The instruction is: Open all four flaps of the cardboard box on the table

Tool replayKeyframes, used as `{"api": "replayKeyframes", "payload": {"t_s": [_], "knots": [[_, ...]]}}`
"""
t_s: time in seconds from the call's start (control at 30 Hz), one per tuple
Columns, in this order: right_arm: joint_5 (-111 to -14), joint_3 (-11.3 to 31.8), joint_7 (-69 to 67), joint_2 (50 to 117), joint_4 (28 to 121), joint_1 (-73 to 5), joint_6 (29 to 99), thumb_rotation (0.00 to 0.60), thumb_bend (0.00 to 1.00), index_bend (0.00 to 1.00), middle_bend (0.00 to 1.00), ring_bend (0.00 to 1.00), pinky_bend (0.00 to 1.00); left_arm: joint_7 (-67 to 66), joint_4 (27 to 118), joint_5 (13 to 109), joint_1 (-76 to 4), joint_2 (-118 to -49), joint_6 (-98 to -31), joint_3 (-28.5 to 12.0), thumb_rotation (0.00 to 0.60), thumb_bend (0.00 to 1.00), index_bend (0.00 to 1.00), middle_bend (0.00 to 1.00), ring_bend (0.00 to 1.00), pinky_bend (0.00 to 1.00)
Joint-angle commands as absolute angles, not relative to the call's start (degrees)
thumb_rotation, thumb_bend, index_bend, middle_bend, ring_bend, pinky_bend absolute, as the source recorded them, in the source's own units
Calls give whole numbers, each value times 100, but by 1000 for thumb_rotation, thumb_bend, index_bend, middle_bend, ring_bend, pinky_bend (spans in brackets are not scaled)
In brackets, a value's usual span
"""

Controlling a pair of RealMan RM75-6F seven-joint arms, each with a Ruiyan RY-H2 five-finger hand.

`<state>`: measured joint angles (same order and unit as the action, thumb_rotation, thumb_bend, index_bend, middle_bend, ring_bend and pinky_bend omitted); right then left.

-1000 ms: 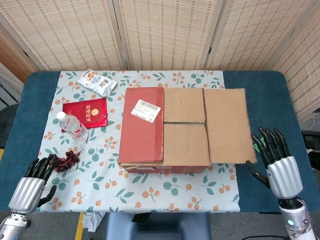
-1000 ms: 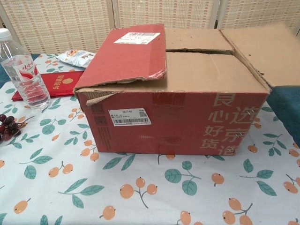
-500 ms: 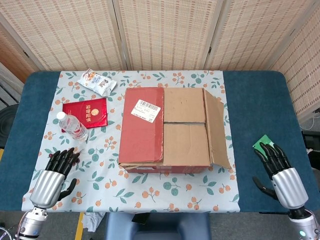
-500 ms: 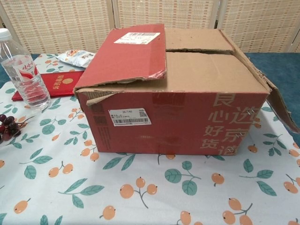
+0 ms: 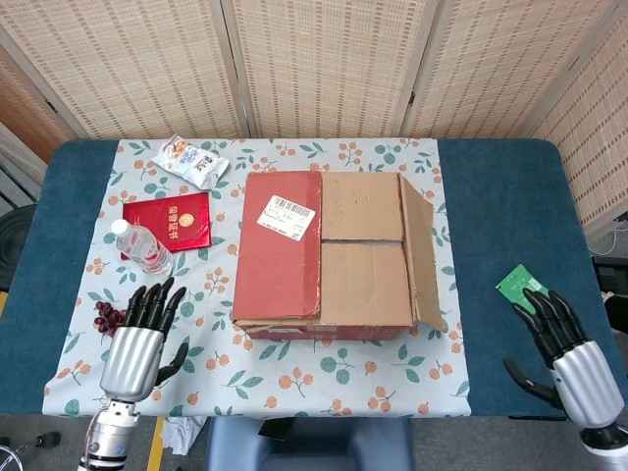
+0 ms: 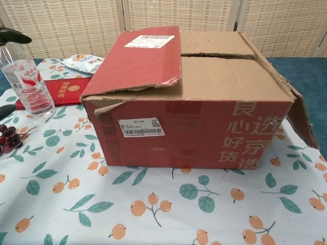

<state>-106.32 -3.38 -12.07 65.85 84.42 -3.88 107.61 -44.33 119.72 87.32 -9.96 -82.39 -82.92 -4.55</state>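
Note:
The cardboard box [image 5: 334, 257] stands mid-table on the patterned cloth. Its red left flap [image 5: 280, 245] lies shut on top, with a white label. Two brown inner flaps, the far one [image 5: 361, 204] and the near one [image 5: 365, 285], lie flat beside it. The right flap [image 5: 424, 257] hangs folded down along the box's right side, also visible in the chest view [image 6: 302, 118]. My left hand [image 5: 137, 345] hovers left of the box with fingers spread, holding nothing; its dark fingertips [image 6: 13, 35] show at the chest view's left edge. My right hand [image 5: 574, 355] is open, far right of the box.
A water bottle [image 5: 142, 247], a red booklet [image 5: 169, 221] and a snack packet [image 5: 191, 160] lie left of the box. Dark grapes [image 5: 104, 316] sit just left of my left hand. A green card [image 5: 517, 287] lies on the blue table beyond my right hand.
The right flap dropped from lying flat outward to hanging down the box's side. My left hand moved forward and right towards the box. My right hand drew back to the near right edge.

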Motion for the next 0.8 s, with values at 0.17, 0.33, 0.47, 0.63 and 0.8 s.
{"api": "replayKeyframes", "payload": {"t_s": [0.17,0.33,0.47,0.63,0.8], "knots": [[-10657,-321,-1688,6408,8361,-196,11028,600,371,0,0,0,0,-5336,12316,8049,-1238,-9324,-8383,-847,600,367,0,0,0,0],[-10748,-320,-1732,6394,8332,-138,11111,600,371,0,0,0,0,-5922,12499,7504,-1479,-9811,-8373,-1055,600,369,0,0,0,0],[-10875,-228,-1567,6521,8238,-76,11331,600,371,0,0,0,0,-6292,12481,7262,-1657,-10052,-8323,-1002,600,374,0,0,0,0],[-10992,-298,-1552,6535,8239,-77,11227,600,371,0,0,0,0,-6457,12334,7162,-1928,-10410,-8300,-1157,600,375,0,0,0,0],[-10970,-290,-1569,6516,8292,-94,11129,600,371,0,0,0,0,-6725,12234,7181,-2194,-10590,-8284,-1273,600,376,0,0,0,0]]}}
